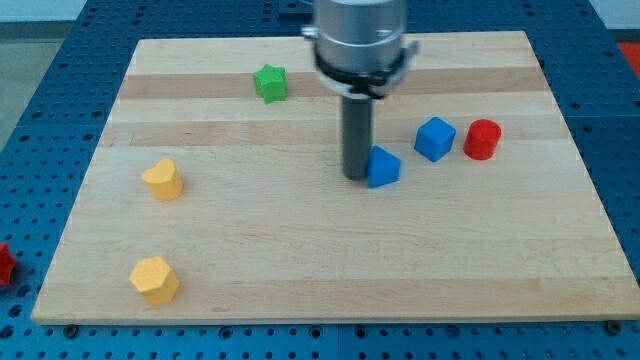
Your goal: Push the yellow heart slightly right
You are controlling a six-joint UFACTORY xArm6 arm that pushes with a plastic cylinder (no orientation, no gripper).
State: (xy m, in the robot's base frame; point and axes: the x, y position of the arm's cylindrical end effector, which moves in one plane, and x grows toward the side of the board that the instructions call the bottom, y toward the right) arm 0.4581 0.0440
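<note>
Yellow hexagon (155,279) below yellow heart (163,180); no writing visible.

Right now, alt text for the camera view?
My tip rests against the left side of a blue block mid-board, far right of the yellow heart. Also on the wooden board: yellow hexagon, green star, blue cube, red cylinder.

So the arm came in from the view's top, and only its lower end showed: a fat silver-grey cylindrical housing with a dark collar under it. Out of that collar the dark rod (357,140) hung straight down, upright, no tilt I could see. My tip (357,178) sat right down at the table surface, directly below the housing. The rest of the arm was cut off.
</note>
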